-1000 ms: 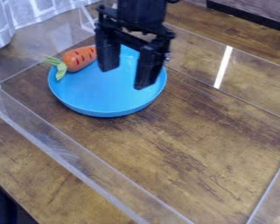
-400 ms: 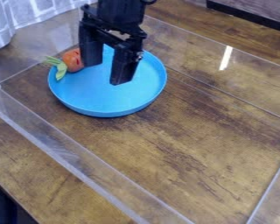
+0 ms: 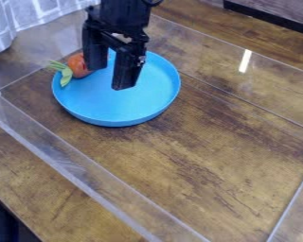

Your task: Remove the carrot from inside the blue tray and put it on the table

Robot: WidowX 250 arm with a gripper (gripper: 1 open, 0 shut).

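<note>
Carrot (image 3: 79, 65): lies at the far-left edge of the blue tray (image 3: 114, 123) as viewed, leafy top (image 3: 62, 74) pointing out toward the rim, narrow end partly hidden behind the nearer finger. Claw (image 3: 111, 85): hangs over the tray with fingers spread, pinching nothing, just to the right of the carrot. Now seems the time to line up for the grasp. Best to shift left and a little back, keep the fingers apart, and straddle the orange body rather than the leaves. Lower gently beside the rim, so as not to tip the tray or roll the carrot. Close squarely, lift clear of the rim, then set down on bare bench (image 3: 211, 161), well apart from the tray.
</note>
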